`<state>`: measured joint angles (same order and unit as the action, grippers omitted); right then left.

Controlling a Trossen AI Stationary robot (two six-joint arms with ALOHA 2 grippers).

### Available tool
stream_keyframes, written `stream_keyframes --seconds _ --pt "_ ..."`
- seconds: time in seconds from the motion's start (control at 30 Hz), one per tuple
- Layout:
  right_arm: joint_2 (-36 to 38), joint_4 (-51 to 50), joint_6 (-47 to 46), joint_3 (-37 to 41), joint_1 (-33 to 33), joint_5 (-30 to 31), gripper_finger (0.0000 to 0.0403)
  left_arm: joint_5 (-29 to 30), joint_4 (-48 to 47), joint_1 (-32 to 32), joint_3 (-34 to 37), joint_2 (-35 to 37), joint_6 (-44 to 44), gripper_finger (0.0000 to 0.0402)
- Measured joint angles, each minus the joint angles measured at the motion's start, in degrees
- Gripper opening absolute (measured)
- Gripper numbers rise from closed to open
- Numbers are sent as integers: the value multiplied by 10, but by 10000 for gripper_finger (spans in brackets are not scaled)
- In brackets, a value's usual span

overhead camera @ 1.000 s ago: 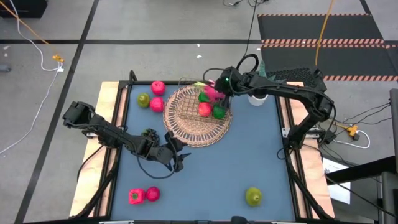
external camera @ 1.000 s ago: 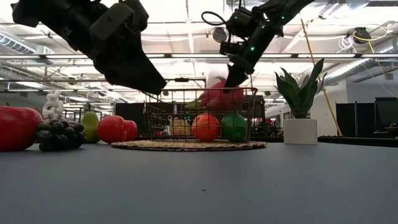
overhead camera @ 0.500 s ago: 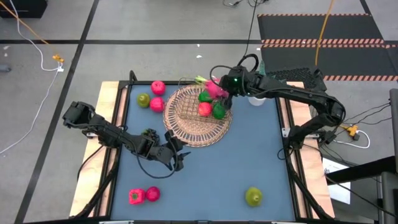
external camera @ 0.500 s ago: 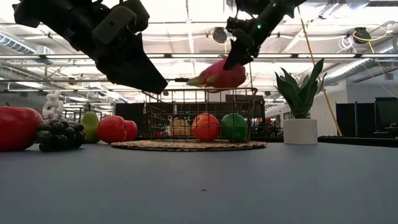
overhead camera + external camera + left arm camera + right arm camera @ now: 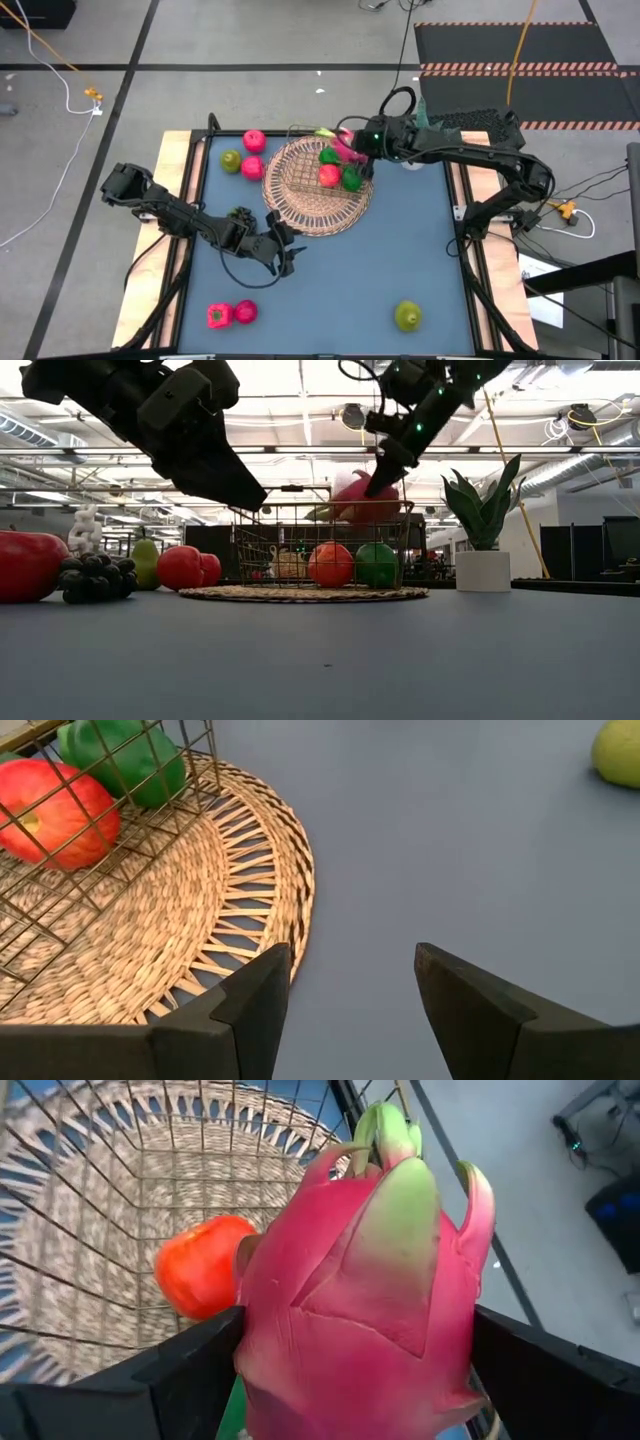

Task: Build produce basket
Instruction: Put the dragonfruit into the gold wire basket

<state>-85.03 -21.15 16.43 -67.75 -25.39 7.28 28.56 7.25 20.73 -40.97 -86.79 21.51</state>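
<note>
The round woven basket (image 5: 300, 215) with its wire frame (image 5: 305, 160) lies at the table's far middle. Inside the frame sit a red fruit (image 5: 329, 176) and two green ones (image 5: 352, 181) (image 5: 327, 156). My right gripper (image 5: 352, 150) is shut on the pink dragon fruit (image 5: 343, 147) at the frame's far right top rim (image 5: 395, 503). My left gripper (image 5: 288, 258) hovers open by the basket's near edge (image 5: 290, 910), nothing between its fingers. Dark grapes (image 5: 240, 214) rest on the table left of the basket. My right gripper pinches the dragon fruit's two opposite sides (image 5: 260, 1350) between its two fingers (image 5: 190, 1370), the green-tipped end pointing away from the wrist. The fingers slant down from the table's far right. The fruit (image 5: 362, 498) hangs at the frame's top rim; whether it touches the wire, I cannot tell.
Two pink-red fruits (image 5: 255, 141) (image 5: 252, 167) and a green pear (image 5: 231, 161) lie far left of the basket. Two pink pieces (image 5: 230, 314) sit at the near left, a green pear (image 5: 407, 316) at the near right. A potted plant (image 5: 485, 510) stands far right.
My right gripper has lifted the dragon fruit from inside the wire frame's top, swung it up above the rim, then drawn it a little toward the table's right and lower again. It stays shut on the fruit.
</note>
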Motion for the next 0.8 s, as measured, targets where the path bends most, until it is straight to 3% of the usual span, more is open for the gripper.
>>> stream_keyframes --seconds 0.27,0.63,0.8 --pt "0 35 -29 59 -4 2 360 0 -1 -1 0 0 -17 218" --pt "5 81 -69 56 -8 -17 361 -1 2 -10 0 0 -23 218" --pt "5 88 -93 55 -15 -43 393 -1 2 -10 0 0 -23 218"
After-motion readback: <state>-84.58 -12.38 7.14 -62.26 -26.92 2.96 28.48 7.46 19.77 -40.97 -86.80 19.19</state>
